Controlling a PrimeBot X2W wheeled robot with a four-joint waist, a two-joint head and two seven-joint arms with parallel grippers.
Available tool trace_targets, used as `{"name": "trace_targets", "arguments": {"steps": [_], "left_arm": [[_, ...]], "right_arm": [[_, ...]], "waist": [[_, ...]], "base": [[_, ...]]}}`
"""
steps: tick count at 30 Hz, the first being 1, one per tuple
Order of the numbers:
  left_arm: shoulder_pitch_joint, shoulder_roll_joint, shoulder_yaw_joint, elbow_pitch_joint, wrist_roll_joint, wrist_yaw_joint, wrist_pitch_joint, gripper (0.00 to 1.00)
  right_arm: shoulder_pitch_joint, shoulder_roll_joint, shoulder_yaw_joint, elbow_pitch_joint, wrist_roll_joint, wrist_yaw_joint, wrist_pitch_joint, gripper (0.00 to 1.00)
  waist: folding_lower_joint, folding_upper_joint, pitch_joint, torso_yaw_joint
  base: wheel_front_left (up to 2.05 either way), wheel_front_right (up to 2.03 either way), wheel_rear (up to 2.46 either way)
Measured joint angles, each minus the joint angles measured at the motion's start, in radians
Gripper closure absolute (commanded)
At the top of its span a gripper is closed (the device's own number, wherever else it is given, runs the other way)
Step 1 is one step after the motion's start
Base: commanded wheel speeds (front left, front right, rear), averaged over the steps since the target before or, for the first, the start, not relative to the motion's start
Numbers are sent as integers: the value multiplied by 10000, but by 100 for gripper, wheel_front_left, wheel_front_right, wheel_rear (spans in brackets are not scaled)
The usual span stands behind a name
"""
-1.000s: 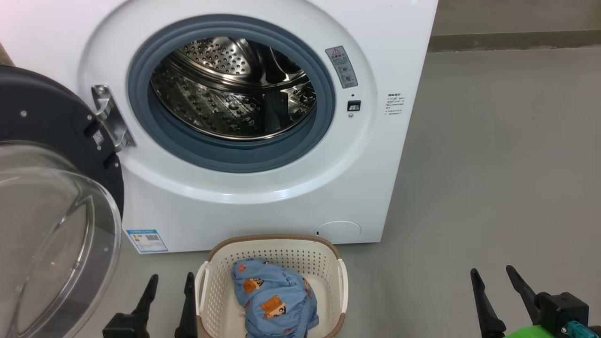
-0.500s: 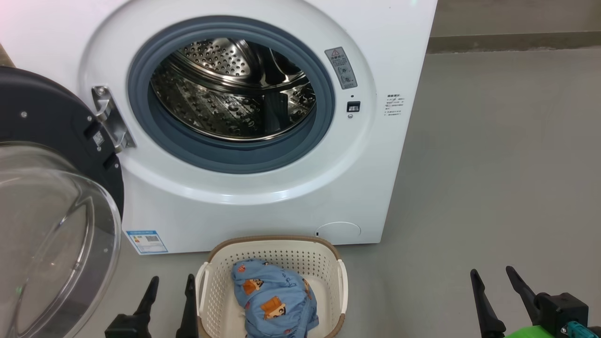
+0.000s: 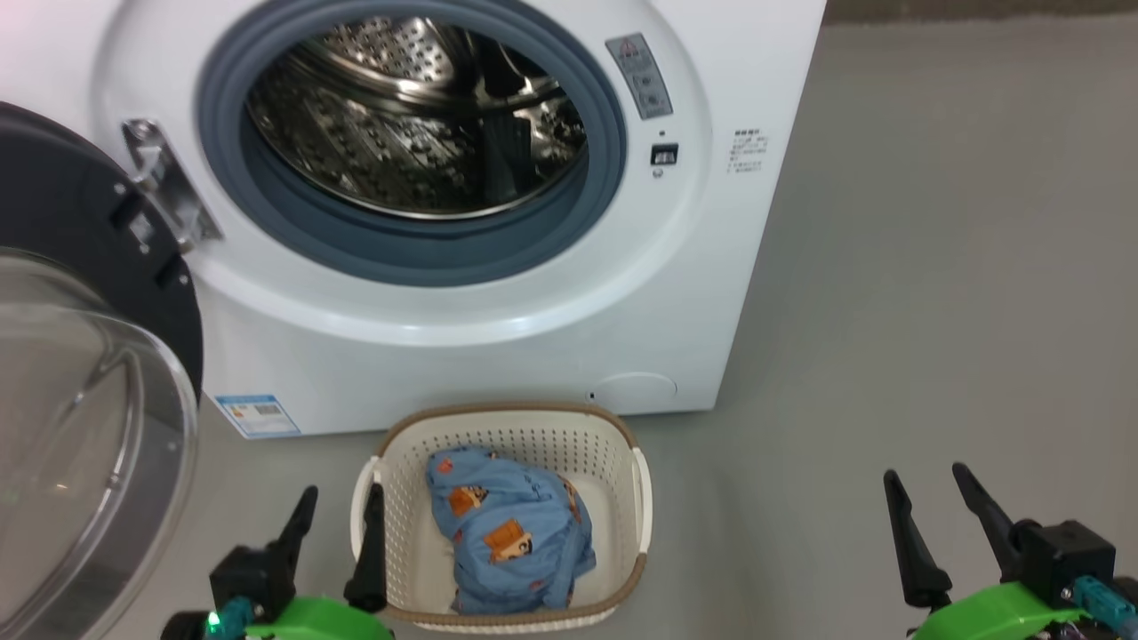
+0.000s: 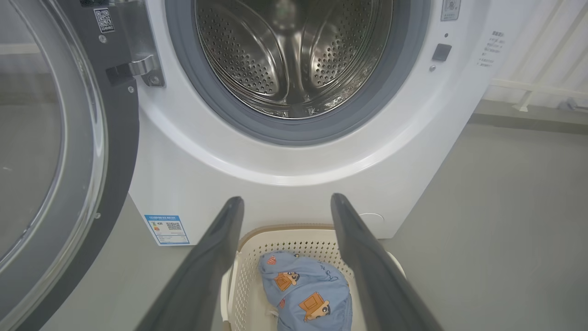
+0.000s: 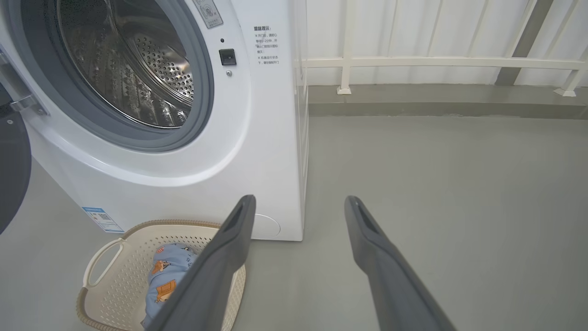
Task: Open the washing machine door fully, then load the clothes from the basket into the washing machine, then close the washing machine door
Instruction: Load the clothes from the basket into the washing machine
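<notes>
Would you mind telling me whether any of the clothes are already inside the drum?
No, the drum shows bare steel, and the clothes lie bundled in the basket.

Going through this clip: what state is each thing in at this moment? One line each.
door: swung wide open, to the left
machine: drum empty
basket: upright on floor, holding the clothes
clothes: bundled in basket
left gripper: open, empty
right gripper: open, empty

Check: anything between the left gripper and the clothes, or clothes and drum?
Nothing visible. The washing machine door is swung to the left, off the drum mouth; the clothes lie uncovered in the basket below it, left gripper at the rim, jaws open.
</notes>
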Motion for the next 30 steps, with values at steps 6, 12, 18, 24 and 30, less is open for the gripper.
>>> {"name": "trace_targets", "arguments": {"steps": [6, 12, 18, 24, 30], "left_arm": [[-1265, -65, 2, 1354, -150, -336, 13, 0], [-2672, -100, 31, 3160, -238, -612, 184, 0], [-4090, -100, 92, 4867, -370, -995, 514, 0], [-5347, -98, 199, 6345, -757, -1574, 1091, 0], [-6361, -190, 280, 7501, -995, -1956, 1802, 0]], "right_arm": [[-599, -8, 54, -48, -2, 0, -48, 0], [-1315, -13, 291, -15, 98, 0, -224, 0], [-1998, -29, 412, 107, 408, 0, -506, 0], [-2556, -36, 644, 339, 623, 0, -823, 0], [-3186, -44, 901, 616, 738, 0, -1151, 0]], "waist": [[0, 0, 839, -213], [2, 0, 1760, -574], [2, 0, 2738, -1028], [2, 0, 3802, -1491], [2, 0, 4873, -1906]], "base": [[0, 0, 0], [0, 0, 0], [0, 0, 0], [0, 0, 0], [0, 0, 0]]}}
